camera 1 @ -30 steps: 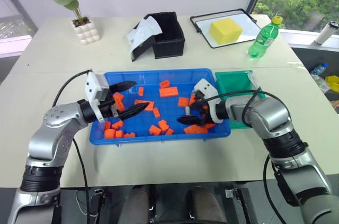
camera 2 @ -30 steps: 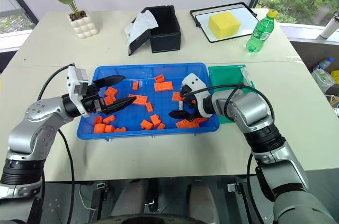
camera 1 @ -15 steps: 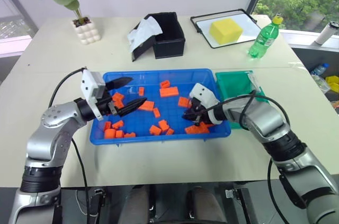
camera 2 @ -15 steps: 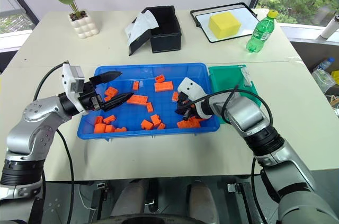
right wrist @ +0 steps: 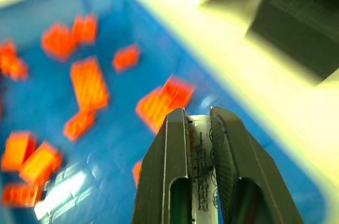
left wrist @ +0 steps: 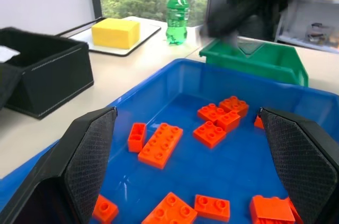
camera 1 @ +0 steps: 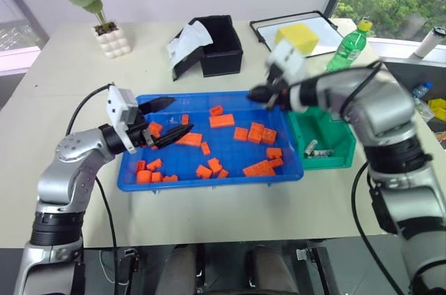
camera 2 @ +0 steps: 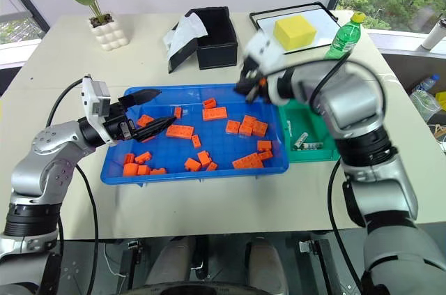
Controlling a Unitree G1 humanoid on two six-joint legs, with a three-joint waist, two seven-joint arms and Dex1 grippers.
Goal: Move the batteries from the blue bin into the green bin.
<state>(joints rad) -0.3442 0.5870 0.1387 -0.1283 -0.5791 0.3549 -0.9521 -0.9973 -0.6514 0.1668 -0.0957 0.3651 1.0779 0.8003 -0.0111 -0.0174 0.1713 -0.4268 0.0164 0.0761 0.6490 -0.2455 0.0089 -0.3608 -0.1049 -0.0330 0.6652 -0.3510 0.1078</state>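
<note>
Carrying a battery (right wrist: 200, 144) clenched between the two fingers of our right tool (camera 1: 259, 95), we are poised above the far edge of the blue bin (camera 1: 174, 182), with the green bin (camera 1: 333, 162) just beside that bin on its right. In the right wrist view the cylinder sits lengthwise between the pads, label showing, with orange blocks (camera 1: 258, 132) and blue floor below it. Two other batteries (camera 1: 315, 150) already lie on the green bin's floor near its front wall. Our left tool (camera 1: 164, 125) hangs with its fingers spread and nothing between them over the left part of the blue bin, above a cluster of blocks.

To do this step well, we judge the right tool should travel sideways over the shared rims, staying high enough to clear them, and keep its clench firm, since a smooth metal cylinder could slide out lengthwise. We would let go only once the battery hangs over bare green floor, low enough that it does not bounce or roll out over the rim. Whether more batteries remain among the blocks we cannot tell; none shows plainly.
</note>
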